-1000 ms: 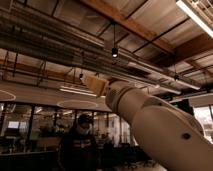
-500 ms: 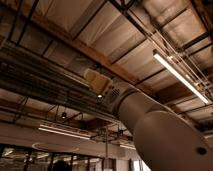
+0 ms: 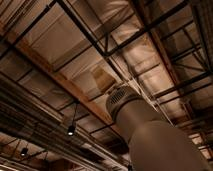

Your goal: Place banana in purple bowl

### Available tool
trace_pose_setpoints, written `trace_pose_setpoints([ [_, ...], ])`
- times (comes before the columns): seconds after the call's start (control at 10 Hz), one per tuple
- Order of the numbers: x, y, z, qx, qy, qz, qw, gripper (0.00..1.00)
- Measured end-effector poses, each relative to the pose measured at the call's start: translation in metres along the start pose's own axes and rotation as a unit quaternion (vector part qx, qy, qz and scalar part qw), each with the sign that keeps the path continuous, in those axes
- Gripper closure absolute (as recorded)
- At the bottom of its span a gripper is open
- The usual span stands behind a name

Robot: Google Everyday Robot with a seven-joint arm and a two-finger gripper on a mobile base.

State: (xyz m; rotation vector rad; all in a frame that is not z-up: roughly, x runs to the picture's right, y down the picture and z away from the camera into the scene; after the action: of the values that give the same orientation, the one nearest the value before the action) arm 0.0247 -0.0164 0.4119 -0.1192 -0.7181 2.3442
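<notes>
The banana and the purple bowl are out of view. The camera looks up at a ceiling. A thick grey arm link [image 3: 150, 140] rises from the lower right to a ribbed joint [image 3: 120, 97], with a tan boxy piece [image 3: 102, 80] at its far end. My gripper is in view; it lies at that end of the arm.
Dark steel beams [image 3: 95, 35] and a wooden beam [image 3: 55, 75] cross the ceiling. Pipes run along the lower left [image 3: 30, 125]. A hanging lamp [image 3: 71, 130] is at the lower left. No table or floor shows.
The view has tilted further up: the people and room seen a second ago have dropped out, and only ceiling shows. The arm link still fills much of the lower right.
</notes>
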Motion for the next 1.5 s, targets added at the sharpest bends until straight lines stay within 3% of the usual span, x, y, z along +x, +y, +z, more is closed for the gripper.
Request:
trace_pose_setpoints([
  [0.2,-0.001,-0.005,-0.006,0.014,-0.035,0.077,0.9963,0.2],
  [0.3,-0.002,-0.008,-0.008,0.02,-0.055,0.116,0.9915,0.2],
  [0.4,-0.002,-0.011,-0.011,0.026,-0.078,0.161,0.9835,0.2],
  [0.5,-0.002,-0.013,-0.013,0.031,-0.102,0.204,0.9732,0.2],
  [0.6,0.003,-0.013,-0.013,0.032,-0.122,0.249,0.9601,0.2],
  [0.7,0.009,-0.009,-0.011,0.031,-0.136,0.286,0.9481,0.2],
  [0.8,0.017,-0.005,-0.009,0.031,-0.144,0.309,0.9397,0.2],
  [1.1,0.03,0.005,-0.004,0.027,-0.134,0.313,0.9397,0.2],
  [1.5,0.029,0.004,-0.004,0.027,-0.134,0.313,0.9398,0.2],
])
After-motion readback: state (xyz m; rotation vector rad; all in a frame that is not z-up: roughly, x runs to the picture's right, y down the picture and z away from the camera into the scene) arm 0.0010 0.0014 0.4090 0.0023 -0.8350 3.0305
